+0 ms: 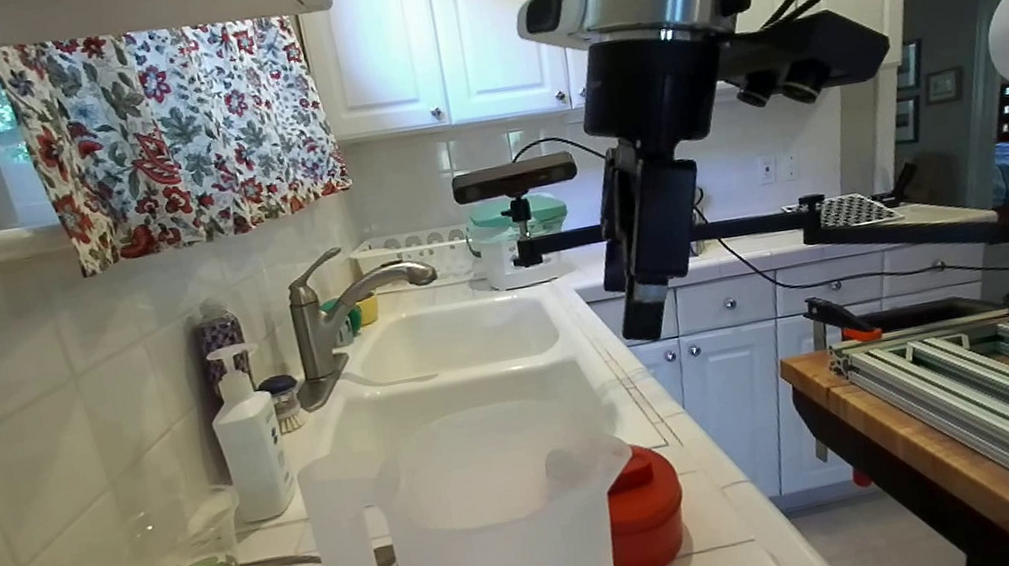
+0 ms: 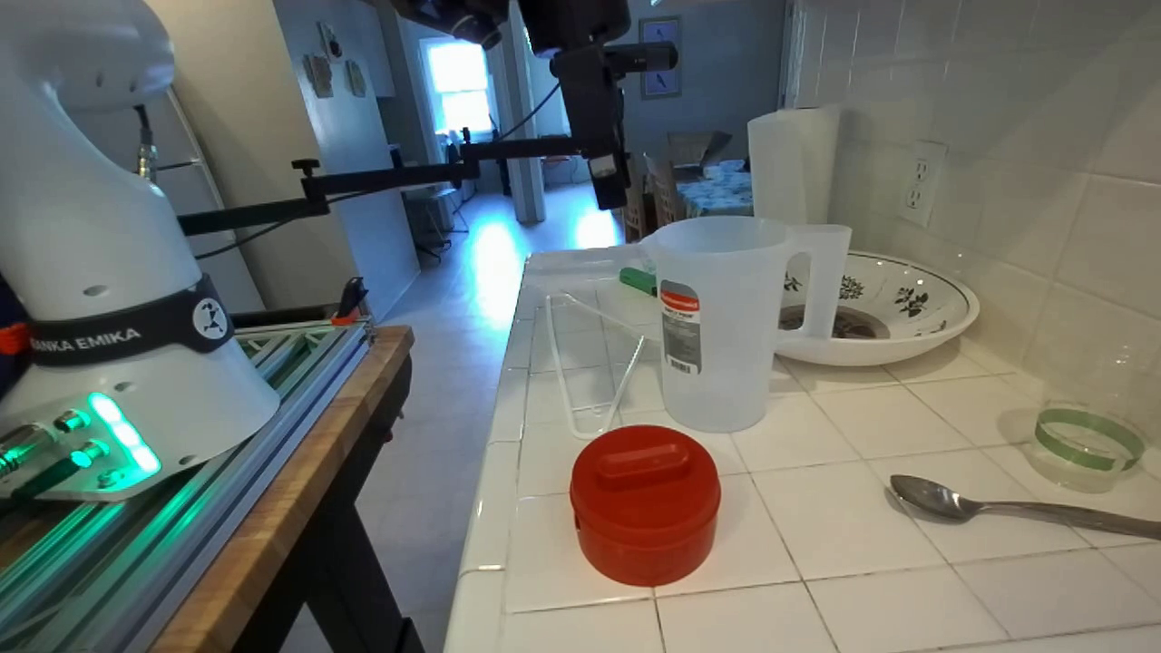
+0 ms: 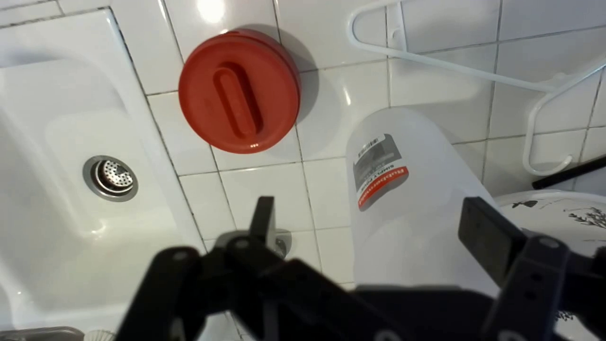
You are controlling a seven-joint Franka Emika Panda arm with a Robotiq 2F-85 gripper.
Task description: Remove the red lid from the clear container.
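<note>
The clear container (image 2: 723,336) stands upright, contents hard to judge, the red lid (image 3: 236,97) at its wrist-view ten o'clock, ridged eleven-to-five, the pincer (image 3: 376,229) wide.

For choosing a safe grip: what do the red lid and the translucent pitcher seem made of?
Red lid: probably smooth, glossy plastic; light glints near its edge. Translucent pitcher: likely satin-finish plastic; its walls look milky with soft sheen, exact type unclear.
</note>
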